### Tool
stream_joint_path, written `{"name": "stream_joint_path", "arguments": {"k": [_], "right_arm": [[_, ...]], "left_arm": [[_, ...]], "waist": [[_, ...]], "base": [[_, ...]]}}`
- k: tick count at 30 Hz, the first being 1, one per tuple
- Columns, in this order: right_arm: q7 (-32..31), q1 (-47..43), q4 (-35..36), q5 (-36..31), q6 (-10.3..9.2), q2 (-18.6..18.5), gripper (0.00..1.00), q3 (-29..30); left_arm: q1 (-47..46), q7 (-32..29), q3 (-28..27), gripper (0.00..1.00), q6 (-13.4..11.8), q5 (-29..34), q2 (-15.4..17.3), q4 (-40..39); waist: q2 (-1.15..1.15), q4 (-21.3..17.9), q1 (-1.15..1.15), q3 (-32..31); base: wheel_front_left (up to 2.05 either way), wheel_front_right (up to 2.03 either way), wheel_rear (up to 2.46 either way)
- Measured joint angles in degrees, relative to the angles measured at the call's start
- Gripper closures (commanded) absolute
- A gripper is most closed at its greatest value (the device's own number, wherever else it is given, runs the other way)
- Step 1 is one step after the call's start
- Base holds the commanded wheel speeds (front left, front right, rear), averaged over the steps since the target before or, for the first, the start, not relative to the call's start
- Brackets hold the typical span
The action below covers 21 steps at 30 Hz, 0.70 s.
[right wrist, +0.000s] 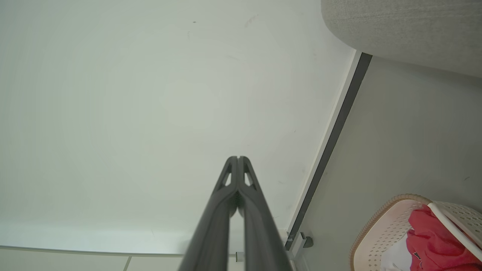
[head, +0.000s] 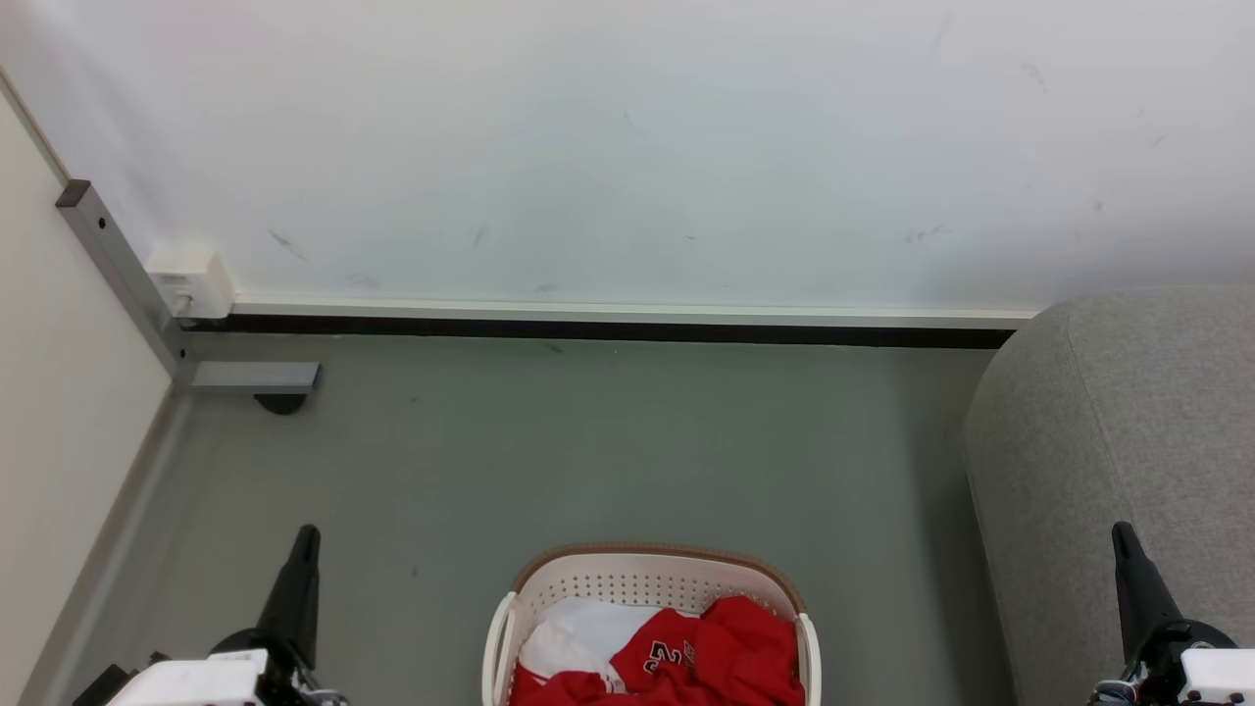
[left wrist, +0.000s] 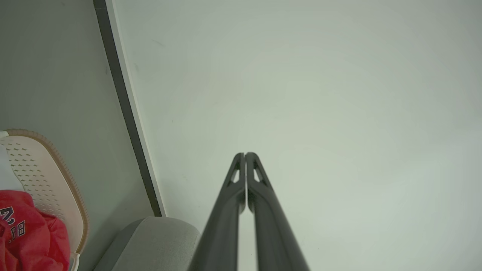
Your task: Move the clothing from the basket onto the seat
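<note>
The cream basket (head: 647, 577) with a brown rim stands on the floor at the bottom centre of the head view. Red clothing (head: 716, 652) with white-edged lettering lies inside it, beside a white cloth (head: 578, 628). The grey seat (head: 1128, 441) rises at the right. My left gripper (head: 306, 534) is shut and empty at the lower left, well left of the basket. My right gripper (head: 1121, 531) is shut and empty at the lower right, in front of the seat. The wrist views show the left gripper (left wrist: 244, 154) and right gripper (right wrist: 238, 158) with tips pressed together, basket (left wrist: 56, 177) (right wrist: 380, 222), clothing (left wrist: 34, 233) (right wrist: 433, 241) and seat (left wrist: 154, 241) (right wrist: 406, 30) at their edges.
A white wall (head: 627, 147) with a dark baseboard (head: 588, 330) closes the far side. A grey metal post and foot (head: 250, 378) and a white box (head: 191, 277) stand in the left corner. Grey floor (head: 588, 451) spreads between the wall and the basket.
</note>
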State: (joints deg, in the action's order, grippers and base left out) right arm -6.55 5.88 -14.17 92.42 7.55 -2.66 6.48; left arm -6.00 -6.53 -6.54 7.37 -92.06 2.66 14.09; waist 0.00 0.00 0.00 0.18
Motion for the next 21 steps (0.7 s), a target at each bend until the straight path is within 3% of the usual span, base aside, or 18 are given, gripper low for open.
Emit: {"name": "stream_joint_path", "arguments": {"k": [21], "right_arm": [[0.0,0.0,0.0,0.0,0.00,0.0,1.00,0.0]], "left_arm": [[0.0,0.0,0.0,1.00,0.0,0.0,0.0,0.0]], "waist": [[0.00,0.0,0.00,0.0]], "base": [[0.00,0.00,0.00]]}}
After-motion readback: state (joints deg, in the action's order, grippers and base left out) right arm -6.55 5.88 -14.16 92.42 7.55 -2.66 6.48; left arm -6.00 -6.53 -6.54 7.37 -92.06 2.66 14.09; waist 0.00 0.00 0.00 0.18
